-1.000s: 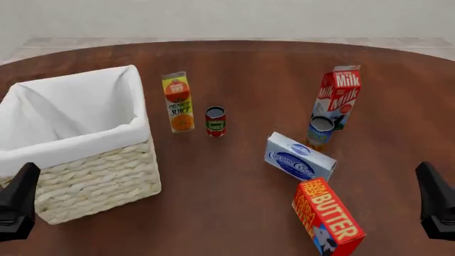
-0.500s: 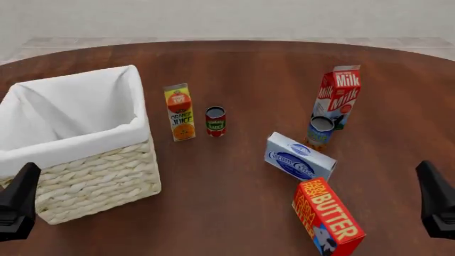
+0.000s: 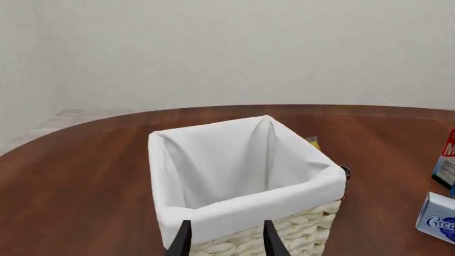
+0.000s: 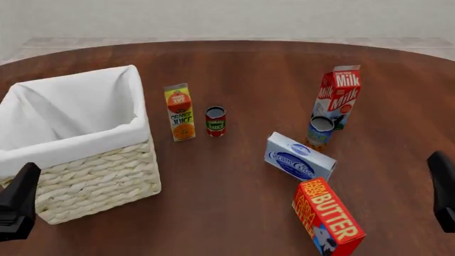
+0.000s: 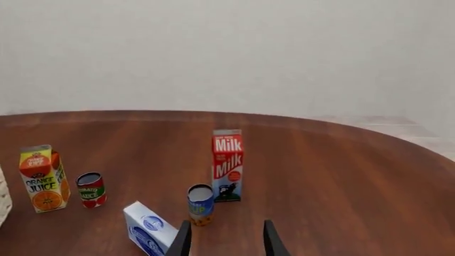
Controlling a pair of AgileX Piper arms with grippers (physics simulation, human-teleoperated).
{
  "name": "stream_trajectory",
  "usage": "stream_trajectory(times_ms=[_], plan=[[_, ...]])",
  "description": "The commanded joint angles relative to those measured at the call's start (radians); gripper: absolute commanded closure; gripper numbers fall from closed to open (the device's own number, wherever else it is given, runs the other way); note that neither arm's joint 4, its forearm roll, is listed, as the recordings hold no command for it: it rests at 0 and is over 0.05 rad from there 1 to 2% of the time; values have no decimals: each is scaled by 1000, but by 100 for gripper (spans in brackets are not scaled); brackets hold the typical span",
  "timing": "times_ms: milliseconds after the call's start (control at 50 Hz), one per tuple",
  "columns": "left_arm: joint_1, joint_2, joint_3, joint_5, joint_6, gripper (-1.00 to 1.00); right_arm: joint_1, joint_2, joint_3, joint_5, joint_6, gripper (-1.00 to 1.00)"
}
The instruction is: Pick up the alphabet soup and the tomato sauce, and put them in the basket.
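The alphabet soup, a small blue-labelled can, stands just in front of the milk carton. The tomato sauce, a small red can with a green band, stands upright beside the orange juice carton. At the table's left is the cream wicker basket with its white liner; nothing shows inside it. My left gripper is open, low at the basket's near corner. Far right, well short of both cans, my right gripper is open too.
An orange juice carton stands between the basket and the tomato sauce. The milk carton rises right behind the soup. A cream cheese box and a butter box lie nearer my right arm.
The orange juice carton dropped slightly and settled a second ago. My right gripper has shifted a little to the right. The left gripper and both cans stay put.
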Motion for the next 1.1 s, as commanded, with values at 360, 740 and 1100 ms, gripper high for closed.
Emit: stream_trajectory(times_ms=[360, 740, 1100], plan=[[0, 0, 0, 0, 0, -100, 28, 141, -200, 114, 28, -100], [0, 0, 0, 0, 0, -100, 99, 336, -366, 101, -11, -100], [0, 0, 0, 0, 0, -100, 170, 497, -439, 89, -122, -100]])
